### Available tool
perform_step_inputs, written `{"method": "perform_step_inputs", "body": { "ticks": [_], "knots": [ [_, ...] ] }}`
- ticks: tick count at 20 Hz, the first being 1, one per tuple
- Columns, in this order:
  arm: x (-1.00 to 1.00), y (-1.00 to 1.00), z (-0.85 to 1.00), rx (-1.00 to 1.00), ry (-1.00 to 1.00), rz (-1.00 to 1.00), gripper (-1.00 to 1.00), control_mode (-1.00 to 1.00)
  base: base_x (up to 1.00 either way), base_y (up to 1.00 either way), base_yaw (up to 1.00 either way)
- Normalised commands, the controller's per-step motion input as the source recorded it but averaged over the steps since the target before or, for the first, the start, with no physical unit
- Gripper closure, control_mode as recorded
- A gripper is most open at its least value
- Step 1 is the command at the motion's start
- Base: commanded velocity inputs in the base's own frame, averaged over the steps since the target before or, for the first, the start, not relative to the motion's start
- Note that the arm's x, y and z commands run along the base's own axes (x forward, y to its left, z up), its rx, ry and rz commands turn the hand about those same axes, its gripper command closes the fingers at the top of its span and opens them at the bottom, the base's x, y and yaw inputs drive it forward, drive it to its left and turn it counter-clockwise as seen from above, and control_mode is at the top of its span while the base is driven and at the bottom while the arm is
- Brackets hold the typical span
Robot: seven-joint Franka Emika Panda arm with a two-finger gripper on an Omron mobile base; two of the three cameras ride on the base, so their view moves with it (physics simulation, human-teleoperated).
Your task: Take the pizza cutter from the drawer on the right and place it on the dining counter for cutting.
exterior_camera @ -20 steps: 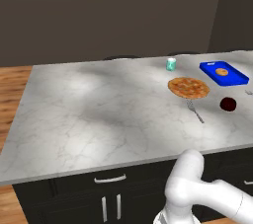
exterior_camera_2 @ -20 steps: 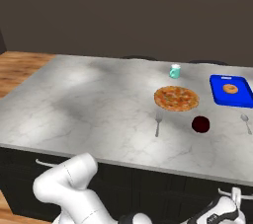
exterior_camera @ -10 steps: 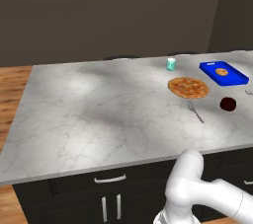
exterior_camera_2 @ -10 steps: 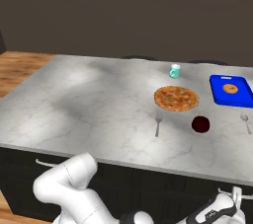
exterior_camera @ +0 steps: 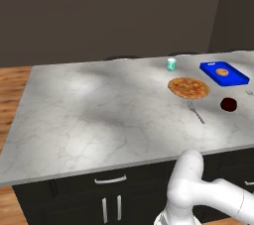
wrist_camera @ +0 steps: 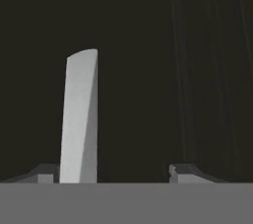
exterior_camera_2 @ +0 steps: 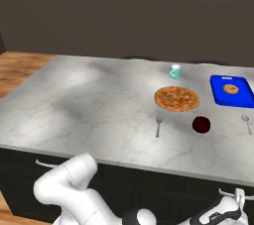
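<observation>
left base view: the tabletop (exterior_camera: pixel 99 115) carries one pizza (exterior_camera: pixel 188 87), one cup (exterior_camera: pixel 171 64), one blue tray (exterior_camera: pixel 223 73), one fork (exterior_camera: pixel 196 112).
right base view: gripper (exterior_camera_2: pixel 240 199) low against the cabinet fronts, partly cut off.
hand view: jaws apart around one silver handle (wrist_camera: pixel 79 119); pizza cutter unseen.

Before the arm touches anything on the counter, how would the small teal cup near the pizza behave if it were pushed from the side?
The teal cup stands upright and looks small, so it is probably light and would slide easily on the smooth marble dining counter. It seems about as tall as wide, so a high push might tip it. If tipped, its round body would likely roll, perhaps toward the pizza.
</observation>
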Motion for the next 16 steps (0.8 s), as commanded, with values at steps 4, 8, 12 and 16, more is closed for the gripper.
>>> {"method": "perform_step_inputs", "body": {
  "ticks": [4,8,12,16],
  "knots": [
    [0.31,0.15,-0.54,0.05,-0.20,0.05,1.00,-1.00,0.00,0.00,0.00],
    [0.38,0.26,-0.61,0.02,-0.20,0.05,1.00,-1.00,0.00,0.00,0.00],
    [0.35,0.27,-0.64,0.02,-0.19,0.05,1.00,-1.00,0.00,0.00,0.00],
    [-0.05,0.07,-0.53,0.01,-0.15,0.01,1.00,-1.00,0.00,0.00,0.00]
  ]
}}
